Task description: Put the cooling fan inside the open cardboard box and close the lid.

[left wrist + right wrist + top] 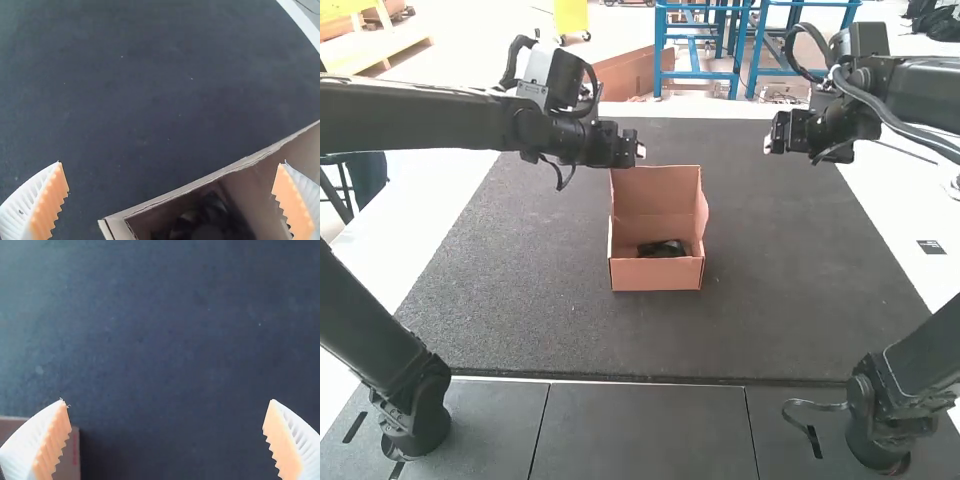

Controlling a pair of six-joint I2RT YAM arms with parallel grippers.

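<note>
The open cardboard box [657, 258] sits on the dark mat near the table's middle, its lid [657, 202] standing up at the far side. The black cooling fan [662, 249] lies inside it and also shows inside the box [240, 185] as the fan [200, 227] in the left wrist view. My left gripper [632, 148] hovers open just above the lid's far left corner, nothing between its fingers [47, 200]. My right gripper [775, 133] hangs open over bare mat to the right of the box, its fingers [50, 437] wide apart.
The dark mat [520, 260] covers most of the table, with white tabletop [910, 220] at both sides. A small black tag [931, 246] lies at the right edge. A box corner [72, 460] peeks into the right wrist view.
</note>
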